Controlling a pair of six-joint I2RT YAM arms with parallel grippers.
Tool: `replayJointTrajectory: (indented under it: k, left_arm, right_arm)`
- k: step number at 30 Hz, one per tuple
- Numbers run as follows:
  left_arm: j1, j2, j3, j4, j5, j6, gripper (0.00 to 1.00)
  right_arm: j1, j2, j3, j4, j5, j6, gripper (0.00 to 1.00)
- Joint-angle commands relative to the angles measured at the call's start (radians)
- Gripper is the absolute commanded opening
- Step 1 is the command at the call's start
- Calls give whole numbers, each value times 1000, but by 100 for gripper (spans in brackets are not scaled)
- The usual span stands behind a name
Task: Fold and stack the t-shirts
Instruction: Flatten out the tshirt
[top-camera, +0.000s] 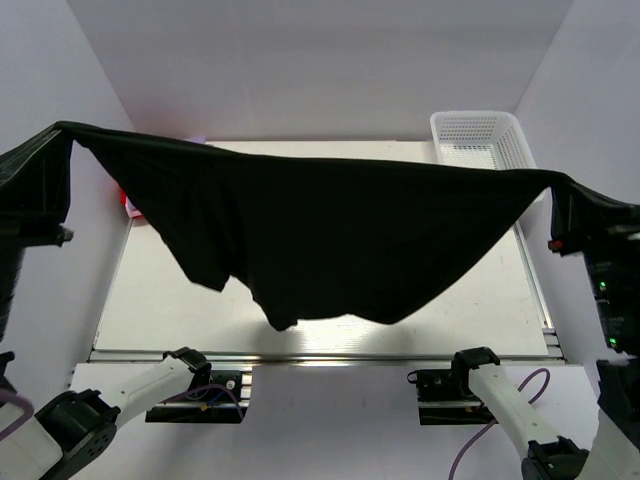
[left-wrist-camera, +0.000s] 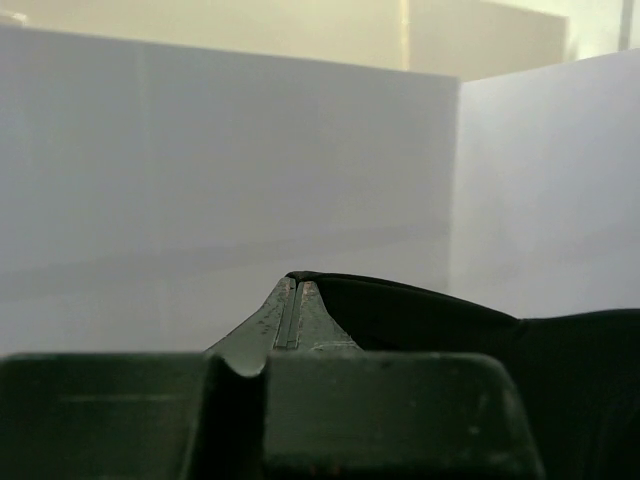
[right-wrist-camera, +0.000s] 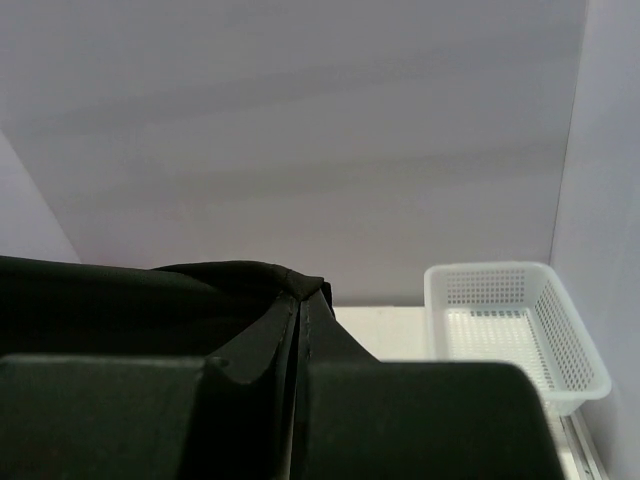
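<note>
L pincer (left-wrist-camera: 290, 288), R pincer (right-wrist-camera: 300, 303) clamp black tee (top-camera: 340, 240).

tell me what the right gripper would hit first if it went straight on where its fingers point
Past the black t-shirt it pinches, the right gripper would likely meet the white back wall first; the basket sits right of that line. Depth is unclear.

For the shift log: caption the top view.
Left tool and right tool hold the black t-shirt stretched above the table; basket far right.
</note>
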Motion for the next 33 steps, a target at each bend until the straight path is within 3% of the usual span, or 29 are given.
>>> replayJointTrajectory:
  k: [1,6,11,20,23,27,28,33]
  left_arm:
    - [9,-8,61,-21,71,-3,0]
    - [9,-8,49,-30,117,-25,0]
    - [9,56,-69,28,21,9,0]
    - [23,269,-635,396,-535,106,0]
    - [78,443,-748,482,-583,72,0]
    - [225,655,-736,493,-499,-28,0]
    - [274,755,-726,493,-476,-43,0]
    - [350,988,-637,554,-251,-54,0]
  right_arm:
    - [-8,-37,34,-29,56,-2,0]
    - [-6,-69,-14,-9,40,21,0]
    - [-6,-33,-132,40,114,63,0]
    - [-12,223,-540,221,191,181,0]
    - [-11,435,-621,353,184,181,0]
    - [-17,714,-531,384,117,153,0]
    - [-15,845,-510,383,109,140,0]
    - [-18,1131,-286,332,106,129,0]
